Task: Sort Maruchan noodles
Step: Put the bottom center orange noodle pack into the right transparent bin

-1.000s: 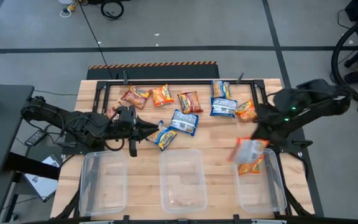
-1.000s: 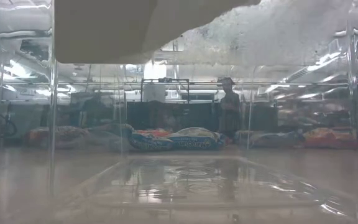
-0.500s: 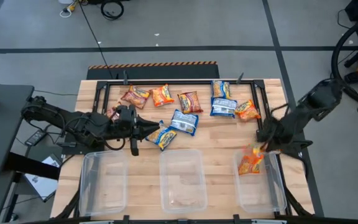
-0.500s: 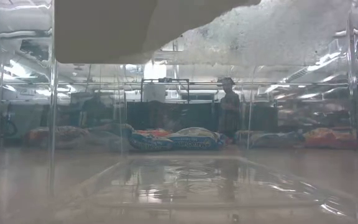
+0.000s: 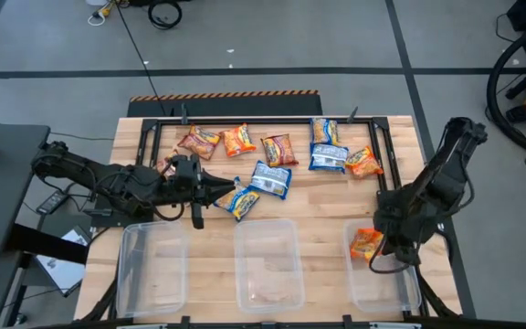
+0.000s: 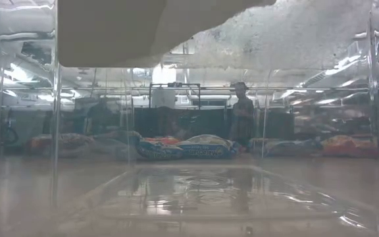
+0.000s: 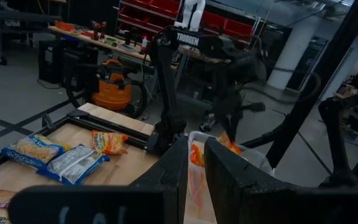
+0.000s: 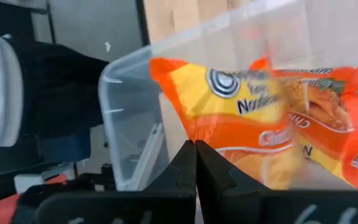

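Mostly bare wooden table (image 5: 318,206); grey floor (image 5: 272,37) beyond; packets (image 5: 271,178) scattered.

Very little print could be read. In the left wrist view, white capitals on the upper part of the far robot arm (image 7: 187,38) spelled "TROSSEN". In the right wrist view, the orange noodle packet (image 8: 253,134) held over the clear bin (image 8: 132,118) showed broken dark lettering on its yellow panel — "No", then a blurred stretch, then "e", most likely part of "Noodle". Below that, pale letters on the orange band looked like "C" and "h", too smeared to make out. The other packets on the table (image 5: 318,201) carried print — none of it was legible from above.
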Tool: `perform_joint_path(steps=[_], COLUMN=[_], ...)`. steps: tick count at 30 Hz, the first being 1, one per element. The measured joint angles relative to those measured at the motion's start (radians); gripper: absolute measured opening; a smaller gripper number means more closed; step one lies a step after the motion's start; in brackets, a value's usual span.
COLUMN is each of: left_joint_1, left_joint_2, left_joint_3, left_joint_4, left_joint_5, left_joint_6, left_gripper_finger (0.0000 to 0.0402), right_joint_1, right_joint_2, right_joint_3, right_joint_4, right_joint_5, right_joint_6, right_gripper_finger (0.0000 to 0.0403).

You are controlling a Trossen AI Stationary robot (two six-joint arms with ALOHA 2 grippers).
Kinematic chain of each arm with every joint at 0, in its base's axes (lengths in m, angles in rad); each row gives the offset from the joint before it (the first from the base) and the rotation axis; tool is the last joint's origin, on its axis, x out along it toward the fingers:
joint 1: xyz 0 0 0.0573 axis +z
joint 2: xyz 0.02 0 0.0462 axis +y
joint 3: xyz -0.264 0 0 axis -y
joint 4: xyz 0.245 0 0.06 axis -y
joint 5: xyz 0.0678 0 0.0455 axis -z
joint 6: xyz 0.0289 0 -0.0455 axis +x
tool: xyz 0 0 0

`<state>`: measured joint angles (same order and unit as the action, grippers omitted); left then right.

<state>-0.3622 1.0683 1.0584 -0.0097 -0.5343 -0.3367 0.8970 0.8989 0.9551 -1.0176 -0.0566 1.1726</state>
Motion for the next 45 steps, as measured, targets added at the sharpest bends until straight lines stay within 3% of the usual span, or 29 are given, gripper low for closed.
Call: perform_joint_path(steps=[13,32,41,45], left_joint_1=[0.0,0.0,0.0,0.0], left_joint_2=[0.0,0.0,0.0,0.0], left_joint_3=[0.0,0.0,0.0,0.0], left_joint_4=[-0.001,-0.001,-0.001,-0.001], left_joint_5=[0.0,0.011,0.032,0.032], left_joint_6=[0.005,-0.01,-0.007,-0.007], left_gripper_finger=[0.0057,0.0057,0.0057,0.0057], right_joint_1=[0.01,-0.001,-0.062,-0.107], right_joint_2=[0.0,-0.001,-0.002,-0.002], right_joint_3=[-0.171,-0.218,-0.087,0.019], right_joint_4=[0.067,0.065,-0.072,-0.142], right_joint_5=[0.123,0.135,0.14,0.255], right_joint_6=[0.014,0.039,-0.044,-0.067], right_gripper_finger=[0.0003,0.0029,0.0088,0.0095])
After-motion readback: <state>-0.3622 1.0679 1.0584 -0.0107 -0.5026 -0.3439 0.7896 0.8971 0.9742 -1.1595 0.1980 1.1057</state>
